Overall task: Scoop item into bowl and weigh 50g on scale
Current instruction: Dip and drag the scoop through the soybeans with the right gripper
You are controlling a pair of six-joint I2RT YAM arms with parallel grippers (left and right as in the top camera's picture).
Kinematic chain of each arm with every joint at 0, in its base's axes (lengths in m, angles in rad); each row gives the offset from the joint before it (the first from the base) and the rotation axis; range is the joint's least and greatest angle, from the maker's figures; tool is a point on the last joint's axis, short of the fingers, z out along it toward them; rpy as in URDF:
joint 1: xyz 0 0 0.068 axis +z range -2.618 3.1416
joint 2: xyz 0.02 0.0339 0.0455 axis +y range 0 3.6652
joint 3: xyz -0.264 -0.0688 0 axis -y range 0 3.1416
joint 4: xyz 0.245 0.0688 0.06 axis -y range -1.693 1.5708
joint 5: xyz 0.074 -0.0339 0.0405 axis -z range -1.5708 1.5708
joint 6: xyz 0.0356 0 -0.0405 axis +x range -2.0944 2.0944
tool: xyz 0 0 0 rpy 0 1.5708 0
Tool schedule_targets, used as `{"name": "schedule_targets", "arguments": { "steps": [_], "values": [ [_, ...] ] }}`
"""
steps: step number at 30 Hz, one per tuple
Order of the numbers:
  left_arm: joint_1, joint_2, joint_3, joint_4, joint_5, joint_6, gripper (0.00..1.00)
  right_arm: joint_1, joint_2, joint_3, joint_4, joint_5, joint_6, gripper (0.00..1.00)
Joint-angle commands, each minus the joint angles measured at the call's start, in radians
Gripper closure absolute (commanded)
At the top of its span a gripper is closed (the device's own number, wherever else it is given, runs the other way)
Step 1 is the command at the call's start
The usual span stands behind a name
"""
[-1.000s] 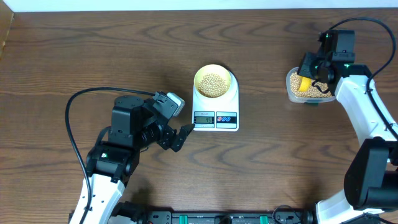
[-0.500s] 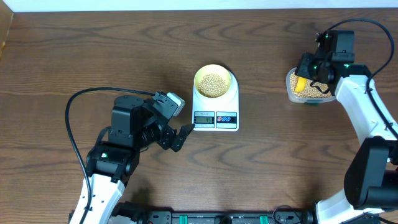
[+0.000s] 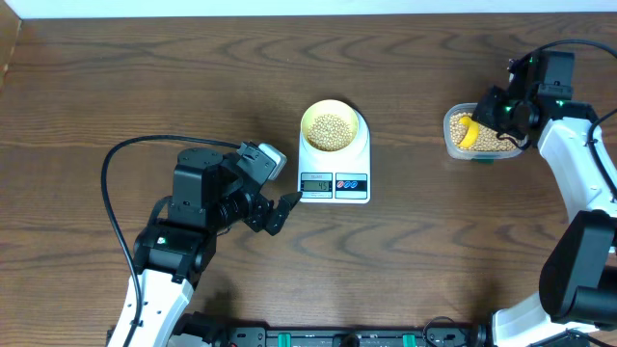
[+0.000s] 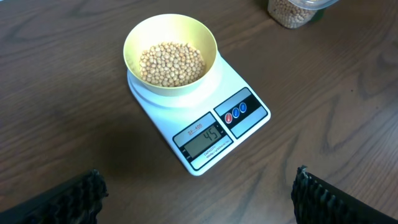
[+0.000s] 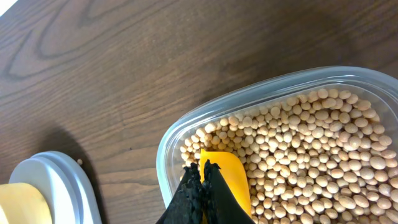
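Step in hand: refilling the scoop; the right tool (image 5: pixel 200 177) is clenched on the bright yellow plastic scoop (image 5: pixel 227 180), whose blade lies among the small round tan beans (image 5: pixel 311 149) in the clear rounded-rectangular plastic container (image 3: pixel 455 145) at the far right of the worktop (image 3: pixel 145 87).
Progress: the white flat kitchen scale (image 4: pixel 239 84), at the centre, carries the small round pale-yellow bowl (image 4: pixel 134 38), already holding a shallow heap of beans; the display (image 4: pixel 202 138) appears to read a little under the target, so I judge a small top-up is left.
Next move calls for: lifting only a few beans, carrying the scoop level leftward to the bowl, and tipping gently so the reading does not overshoot.
Left tool: released, its dark ribbed fingers (image 4: pixel 68 199) spread wide just near-left of the scale, holding nothing.
Materials: beans smooth, matte and loose, likely to roll; container thin and glossy; scale plastic, hard and flat; worktop dark wood grain.
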State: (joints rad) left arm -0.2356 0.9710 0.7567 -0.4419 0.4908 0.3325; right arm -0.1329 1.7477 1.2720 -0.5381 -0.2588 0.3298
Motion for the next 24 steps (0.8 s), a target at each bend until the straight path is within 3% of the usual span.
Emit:
{"name": "schedule_targets", "arguments": {
  "steps": [1,24],
  "values": [
    [0.005,0.002,-0.009,0.002,-0.006,-0.013,0.02,-0.013,0.011,-0.01,-0.011,-0.011,0.005,0.99],
    [0.005,0.002,-0.009,0.002,-0.006,-0.013,0.02,-0.169,0.008,-0.01,0.064,-0.253,-0.039,0.99]
  ]
}}
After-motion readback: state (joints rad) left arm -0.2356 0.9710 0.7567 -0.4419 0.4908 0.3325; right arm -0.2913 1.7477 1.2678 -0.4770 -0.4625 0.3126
